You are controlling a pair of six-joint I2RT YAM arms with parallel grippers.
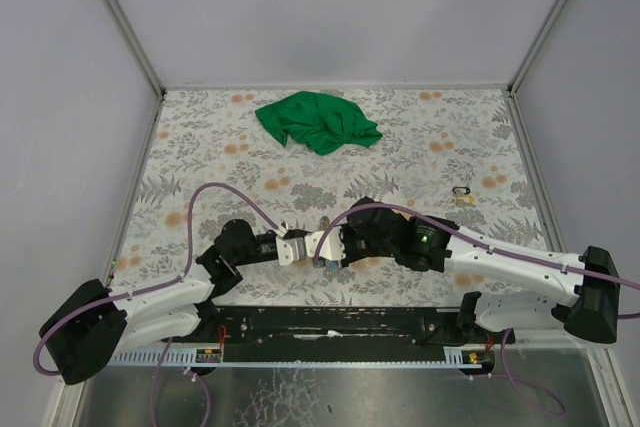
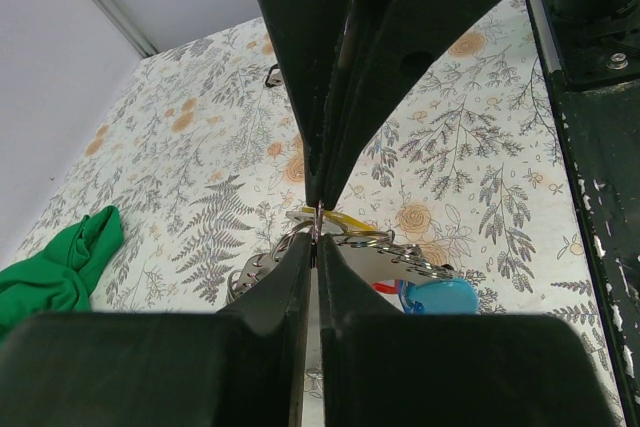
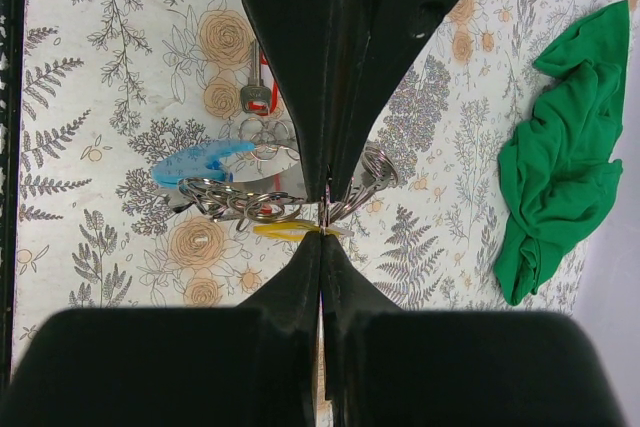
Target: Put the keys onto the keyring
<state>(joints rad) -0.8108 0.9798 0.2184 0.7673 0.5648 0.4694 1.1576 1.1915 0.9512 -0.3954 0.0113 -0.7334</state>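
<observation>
the two arms meet tip to tip over the near middle of the floral tabletop [image 1: 200, 137]. the left fingers [image 2: 340, 77] are pressed together, with a thin wire loop of the keyring [image 2: 268, 269] caught at their very tips. the right fingers [image 3: 330, 57] are pressed together in the same way and pinch the same bunch of metal from the opposite side. in the overhead view the two sets of tips sit almost touching, with the keyring between them and mostly hidden.

from the right wrist the keyring [image 3: 235, 202] reads as a tangle of grey rings and chain links, spread to both sides of the pinch. the light blue key tag [image 3: 200, 162] lies against that tangle, touching it. the silver key with the red tag [image 3: 257, 95] sits just beyond it, pointing away, and small rings lie between it and the bunch. from the left wrist the blue tag [image 2: 440, 297] shows below the chain, with a sliver of red [image 2: 385, 288] beside it. a thin yellow strip [image 3: 285, 230] lies right at the pinch point; what it belongs to cannot be told, nor whether the bunch rests on the tabletop.

a crumpled green cloth [image 1: 320, 122] lies at the far side. a tiny dark-and-yellow item [image 1: 463, 192] sits well apart to the right.
</observation>
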